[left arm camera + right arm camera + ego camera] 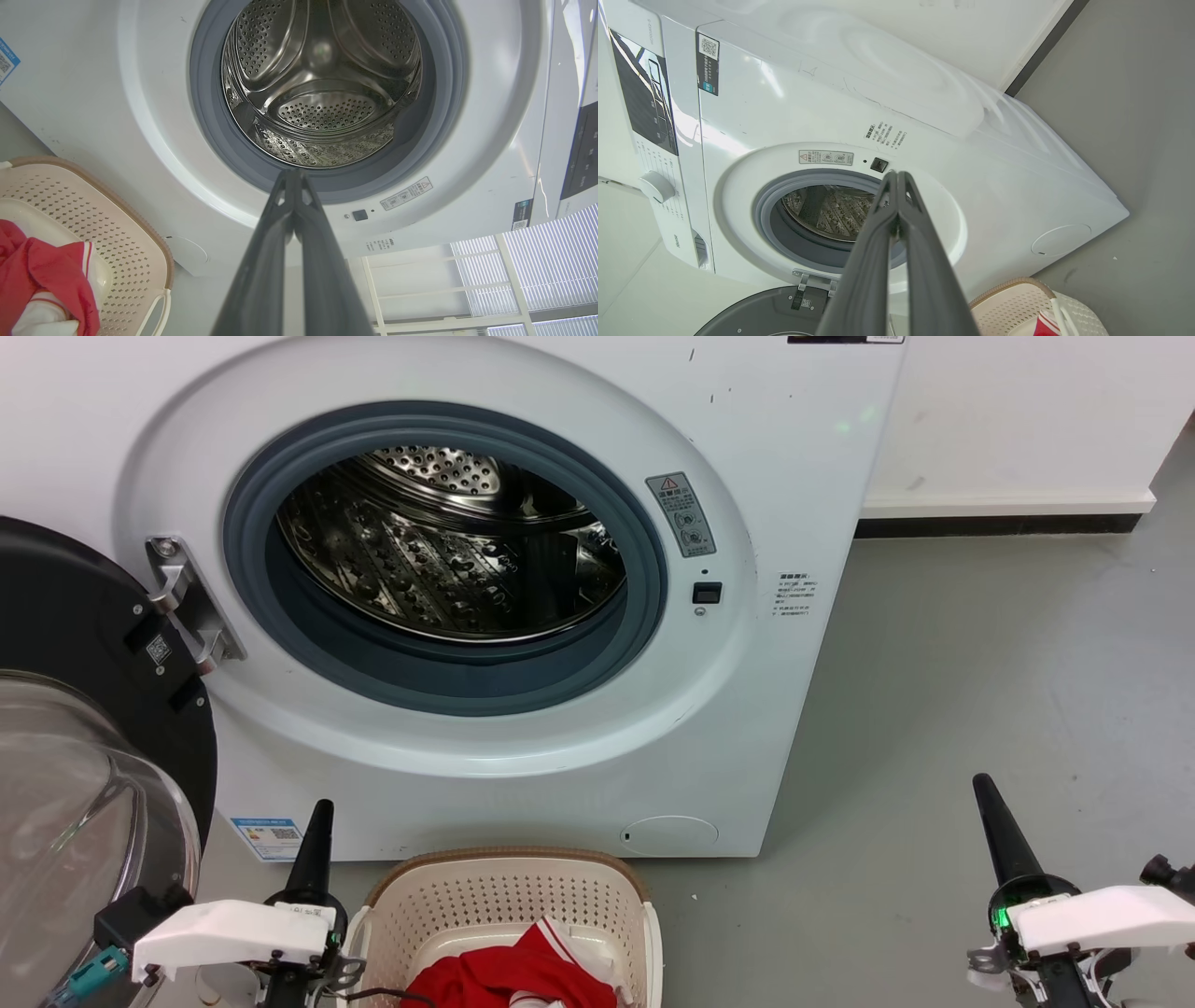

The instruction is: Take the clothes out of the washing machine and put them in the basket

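Left pincer [320, 814], apparently closed, hangs beside clothes [495, 976] in basket [504, 855].

Holding the left gripper [321, 812] at the lower left of the head view, dark fingers [312, 863] pressed together and pointing up, white left wrist casing [233, 926] below. Holding the right gripper [982, 789] at the lower right, fingers likewise pressed together, leaning up and left, white right wrist casing [1102, 913] below, gripping nothing on either side
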{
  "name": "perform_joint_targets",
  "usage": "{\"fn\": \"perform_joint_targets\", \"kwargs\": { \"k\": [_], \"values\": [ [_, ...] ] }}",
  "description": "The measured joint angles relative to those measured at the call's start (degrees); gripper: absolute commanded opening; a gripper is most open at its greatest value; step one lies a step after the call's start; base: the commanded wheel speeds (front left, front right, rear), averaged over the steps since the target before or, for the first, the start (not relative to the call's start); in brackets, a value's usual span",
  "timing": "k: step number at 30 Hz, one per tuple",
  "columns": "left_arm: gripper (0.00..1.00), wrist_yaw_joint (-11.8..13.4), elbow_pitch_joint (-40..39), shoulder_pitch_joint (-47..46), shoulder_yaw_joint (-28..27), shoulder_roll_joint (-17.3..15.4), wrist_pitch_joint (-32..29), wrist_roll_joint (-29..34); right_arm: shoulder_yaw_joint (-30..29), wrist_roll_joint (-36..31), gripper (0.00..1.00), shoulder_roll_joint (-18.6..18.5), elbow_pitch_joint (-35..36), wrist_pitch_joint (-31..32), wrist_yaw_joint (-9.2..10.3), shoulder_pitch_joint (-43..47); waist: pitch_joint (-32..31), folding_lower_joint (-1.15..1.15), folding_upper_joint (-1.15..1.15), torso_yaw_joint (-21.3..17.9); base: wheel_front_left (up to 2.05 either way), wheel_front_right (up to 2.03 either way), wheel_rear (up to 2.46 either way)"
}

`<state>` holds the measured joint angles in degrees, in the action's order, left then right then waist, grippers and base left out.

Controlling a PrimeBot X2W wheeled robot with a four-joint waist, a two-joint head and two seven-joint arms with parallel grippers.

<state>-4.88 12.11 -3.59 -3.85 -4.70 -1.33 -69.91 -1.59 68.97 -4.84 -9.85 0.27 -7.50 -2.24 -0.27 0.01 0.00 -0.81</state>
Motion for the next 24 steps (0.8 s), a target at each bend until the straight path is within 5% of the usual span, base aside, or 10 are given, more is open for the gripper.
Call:
{"fn": "perform_joint_targets", "kwargs": {
  "k": [24],
  "values": [
    [0.0,-1.3,1.0,-1.3,-1.4,1.0,-2.6,-11.7,-1.3,13.2,0.0,0.0,-2.1,2.1,0.0,-1.4,0.2,0.0,0.0,0.4,0.0,0.0,0.0]
  ]
}}
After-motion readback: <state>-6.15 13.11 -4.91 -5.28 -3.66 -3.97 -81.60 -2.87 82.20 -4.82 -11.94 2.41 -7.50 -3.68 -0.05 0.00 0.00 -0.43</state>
